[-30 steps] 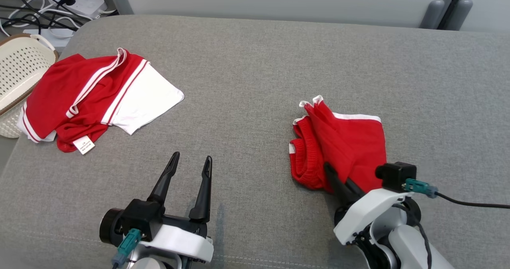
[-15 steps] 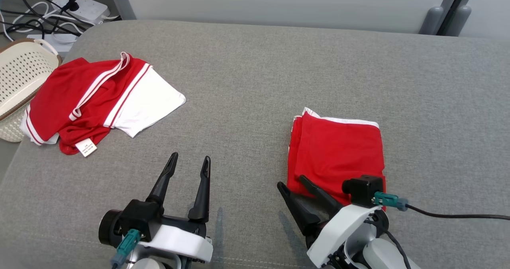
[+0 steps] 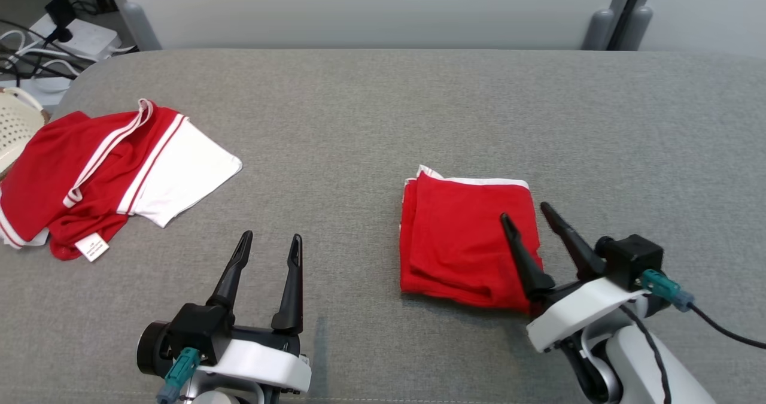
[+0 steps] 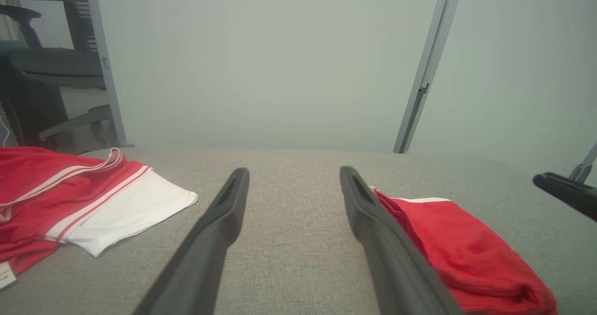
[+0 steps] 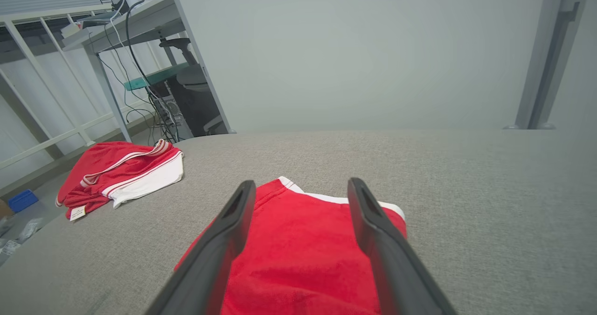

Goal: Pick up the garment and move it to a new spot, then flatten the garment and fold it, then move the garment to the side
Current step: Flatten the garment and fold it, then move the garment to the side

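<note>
folded red garment [image 3: 461, 242] is lying flat on the grey bench [image 3: 359, 122], right under and just ahead of the right pincer [image 3: 525, 212], whose fingers are spread wide with nothing between them. left pincer [image 3: 271, 236] is spread wide and empty too, with the garment off to its right. there's a crumpled red-and-white garment [image 3: 119, 170] well off to its left.

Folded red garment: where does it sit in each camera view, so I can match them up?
Head view: folded red garment right of centre.
Left wrist view: it lies lower right, beside the left claw.
Right wrist view: it lies bottom centre, framed by the right claw.
Shared landmark: crumpled red-and-white garment, at the left in all three.
</note>
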